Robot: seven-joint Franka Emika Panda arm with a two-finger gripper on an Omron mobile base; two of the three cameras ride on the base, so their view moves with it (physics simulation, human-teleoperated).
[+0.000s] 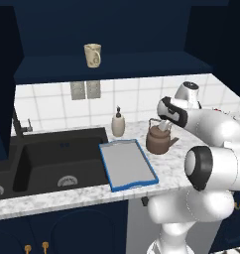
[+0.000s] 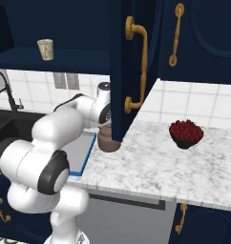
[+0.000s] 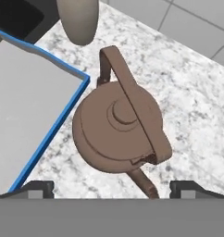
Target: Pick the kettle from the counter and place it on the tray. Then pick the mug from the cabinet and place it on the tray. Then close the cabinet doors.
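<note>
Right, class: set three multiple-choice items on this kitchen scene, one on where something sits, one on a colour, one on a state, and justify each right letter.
1. Where is the mug?
A. on the tray
B. on the cabinet shelf
C. in the sink

2. What colour is the rim of the tray?
A. red
B. green
C. blue

3. How does the pincer stand over the kettle?
A. open, gripping nothing
B. shut on the handle
C. holding the mug

Answers:
1 B, it stands on the navy shelf above the tiled wall.
2 C, a bright blue edge frames the grey tray.
3 A, the fingertips sit wide apart either side of the kettle.

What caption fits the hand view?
Open gripper poised above the brown kettle on the counter, beside the blue-rimmed tray.
</note>
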